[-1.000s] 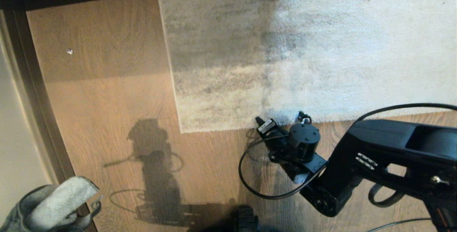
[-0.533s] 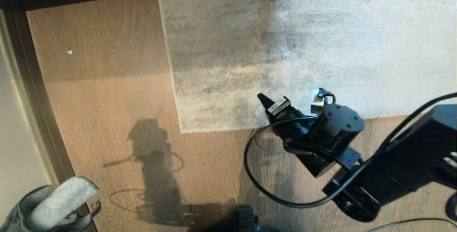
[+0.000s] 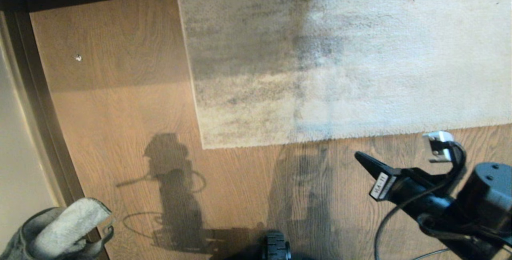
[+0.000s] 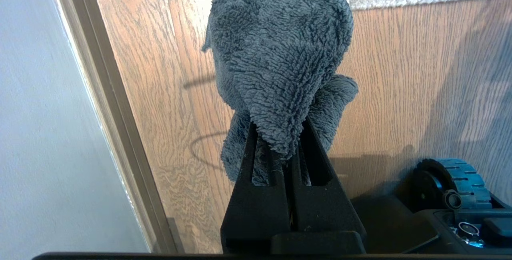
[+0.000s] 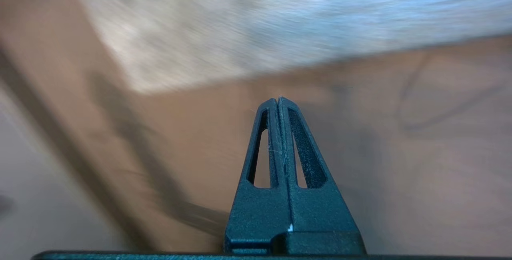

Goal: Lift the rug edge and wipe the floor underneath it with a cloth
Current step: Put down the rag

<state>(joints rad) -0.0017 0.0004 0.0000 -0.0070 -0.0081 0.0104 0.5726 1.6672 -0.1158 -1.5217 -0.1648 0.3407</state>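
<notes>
1. Nearest the robot, at the lower left of the head view, the left gripper (image 4: 282, 148) hangs low beside the skirting board (image 3: 40, 104), its fingers pinching the cloth (image 4: 276, 64). The fuzzy grey cloth bunches up above the fingertips and droops down behind them, covering only the tips of the fingers. In the head view only the cloth (image 3: 60, 228) shows there, folded with a lighter face on top.

2. Beside it, at the bottom middle, a black ribbed wheel (image 3: 277, 248) of the base sits on the floor (image 3: 120, 112).

3. At the lower right, the right gripper (image 3: 359, 156) is held above bare floor planks, its fingers pressed together with nothing between them. The wrist view shows the two fingers (image 5: 266, 152) meeting at a single tip. It points towards the rug edge (image 3: 312, 138) but is clear of it, with a strip of floor between the tip and the rug.

4. Farther out, the rug edge runs straight across the middle of the head view and lies flat on the floor. Its square corner (image 3: 204, 147) is to the left of the right gripper, well apart from the cloth.

5. Farthest, the pale mottled rug (image 3: 340, 52) stretches to the top of the view, with bare floor on its left side as far as the skirting board.
</notes>
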